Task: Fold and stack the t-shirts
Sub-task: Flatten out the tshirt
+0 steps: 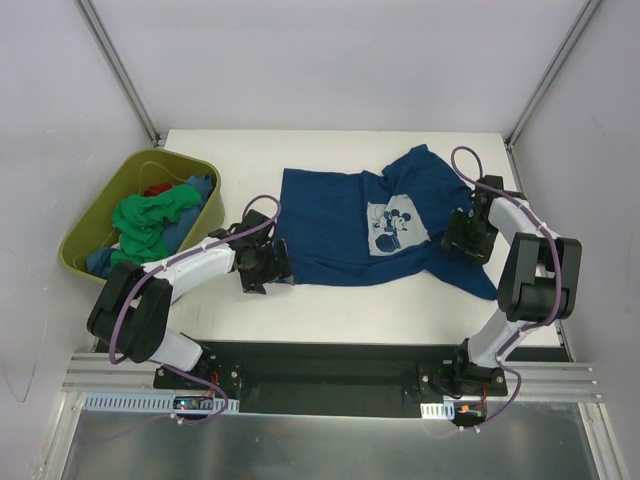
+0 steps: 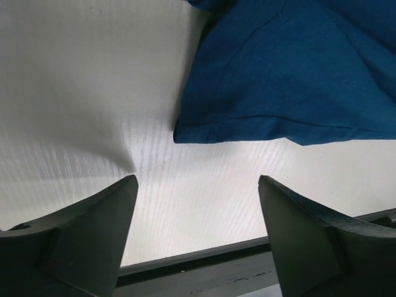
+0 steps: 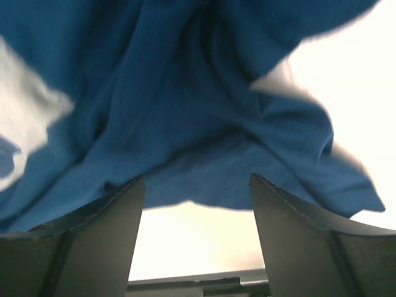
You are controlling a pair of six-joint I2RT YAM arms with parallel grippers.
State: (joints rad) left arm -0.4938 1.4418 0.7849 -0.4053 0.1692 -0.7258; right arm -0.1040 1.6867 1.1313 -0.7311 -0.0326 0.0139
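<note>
A dark navy t-shirt (image 1: 340, 225) with a pale Mickey Mouse print (image 1: 396, 227) lies spread and rumpled on the white table (image 1: 330, 305). My left gripper (image 1: 275, 268) is open and empty at the shirt's near left corner; in the left wrist view that corner (image 2: 278, 80) lies just beyond my gripper (image 2: 198, 185). My right gripper (image 1: 462, 238) is open at the shirt's right side; in the right wrist view bunched cloth (image 3: 204, 124) lies just ahead of my gripper (image 3: 198, 185). Green (image 1: 150, 218), blue and red t-shirts are piled in the tub.
An olive-green plastic tub (image 1: 95, 215) stands at the table's left edge. Grey walls with metal posts close in the back and sides. A black rail (image 1: 330, 375) runs along the near edge by the arm bases.
</note>
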